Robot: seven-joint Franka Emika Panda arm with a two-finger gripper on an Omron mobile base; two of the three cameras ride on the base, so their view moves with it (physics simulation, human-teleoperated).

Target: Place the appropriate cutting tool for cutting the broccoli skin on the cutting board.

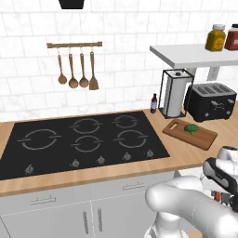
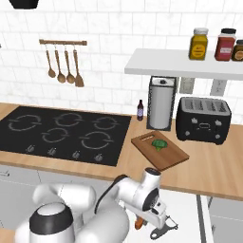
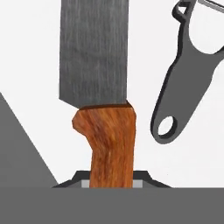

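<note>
A cleaver with a broad grey blade (image 3: 94,52) and a brown wooden handle (image 3: 109,140) lies on the white floor of an open drawer (image 2: 190,211). My gripper (image 3: 111,183) is shut on the end of that handle. A dark grey peeler (image 3: 186,83) lies just to the right of the cleaver, apart from it. In the right base view, my gripper (image 2: 142,216) hangs low below the counter edge, beside the peeler (image 2: 161,231). The cutting board (image 2: 173,156) (image 1: 204,138) lies on the counter with the broccoli (image 2: 159,144) (image 1: 191,128) on it.
A black toaster (image 2: 203,119) and a paper towel holder (image 2: 162,103) stand behind the board. A small dark bottle (image 2: 140,110) sits by the black cooktop (image 2: 66,130). Jars (image 2: 199,43) line the wall shelf. Wooden utensils (image 2: 63,69) hang on a rail.
</note>
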